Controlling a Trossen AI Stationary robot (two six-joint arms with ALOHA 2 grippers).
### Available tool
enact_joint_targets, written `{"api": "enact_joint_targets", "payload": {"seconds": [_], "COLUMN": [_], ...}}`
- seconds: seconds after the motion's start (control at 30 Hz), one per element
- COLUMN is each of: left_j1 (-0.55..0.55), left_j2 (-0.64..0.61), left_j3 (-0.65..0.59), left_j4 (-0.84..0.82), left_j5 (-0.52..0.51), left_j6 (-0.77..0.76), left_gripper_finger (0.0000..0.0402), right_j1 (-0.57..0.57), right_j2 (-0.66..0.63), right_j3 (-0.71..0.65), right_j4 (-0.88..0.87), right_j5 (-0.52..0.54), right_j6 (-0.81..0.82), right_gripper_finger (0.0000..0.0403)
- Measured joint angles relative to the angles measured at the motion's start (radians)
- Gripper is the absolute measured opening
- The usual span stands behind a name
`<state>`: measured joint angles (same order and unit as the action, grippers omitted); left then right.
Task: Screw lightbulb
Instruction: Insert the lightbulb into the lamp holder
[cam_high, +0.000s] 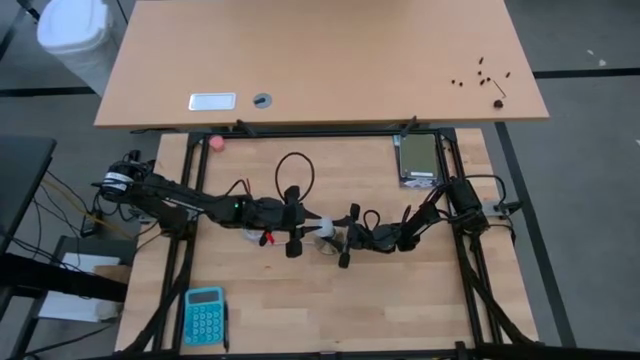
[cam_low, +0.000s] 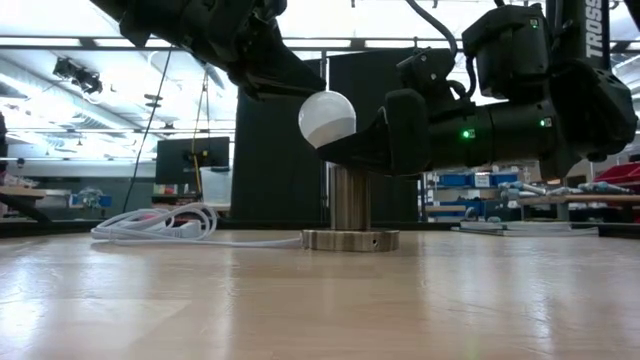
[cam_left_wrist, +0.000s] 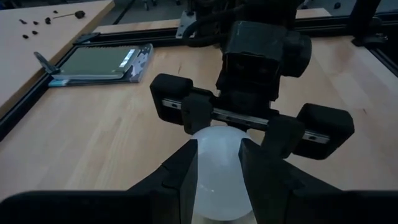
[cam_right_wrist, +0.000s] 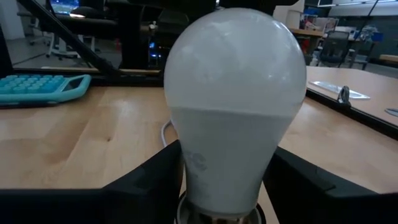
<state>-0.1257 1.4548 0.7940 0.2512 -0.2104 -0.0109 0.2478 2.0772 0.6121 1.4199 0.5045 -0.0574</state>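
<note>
Sitting upright in the socket (cam_low: 350, 205) at centre frame in the low view, the lightbulb (cam_low: 327, 117) is showing its white globe above the metal cup, with both claws crowding in on it. Left claw (cam_left_wrist: 217, 168) is closing its fingers (cam_left_wrist: 186, 171) on the globe from the near side in its wrist view, so it is gripping the lightbulb. Right claw (cam_high: 345, 240) is sitting just right of centre in the high view, its fingers (cam_right_wrist: 155, 180) flanking the lower neck of the bulb at bottom of its wrist view; they are looking slightly parted, but I cannot tell if they are touching the glass or letting go.

Risks, judged from here:
- Threads may not be seated yet; base is hidden inside the socket, so cross-threading is possible if the bulb is getting turned while tilted.
- Two claws are working very close together at mid-frame; a twist by one could be knocking into the other.
- Smooth globe could be slipping in the left grip, so the turn would do nothing.
- Socket base (cam_low: 350, 240) is only resting on the bench (cam_low: 320, 300); with nothing pinning it, it may be spinning along or dragging the white cord (cam_low: 160, 225) at left.
- Squeezing too hard could be cracking the glass.
</note>
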Motion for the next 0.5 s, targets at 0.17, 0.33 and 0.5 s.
{"api": "enact_joint_targets", "payload": {"seconds": [0.17,0.33,0.5], "left_j1": [0.000,0.000,0.000], "left_j2": [0.000,0.000,0.000], "left_j3": [0.000,0.000,0.000], "left_j4": [0.005,0.014,0.028], "left_j5": [0.012,0.048,0.060], "left_j6": [0.005,0.006,0.006], "left_gripper_finger": [0.0127,0.0127,0.0127], "right_j1": [0.000,0.008,0.017], "right_j2": [0.000,0.000,0.000], "right_j3": [0.000,0.000,0.000], "right_j4": [0.002,0.019,0.029], "right_j5": [-0.001,-0.001,0.008], "right_j6": [0.000,-0.030,-0.050], "right_gripper_finger": [0.0217,0.0216,0.0210]}}
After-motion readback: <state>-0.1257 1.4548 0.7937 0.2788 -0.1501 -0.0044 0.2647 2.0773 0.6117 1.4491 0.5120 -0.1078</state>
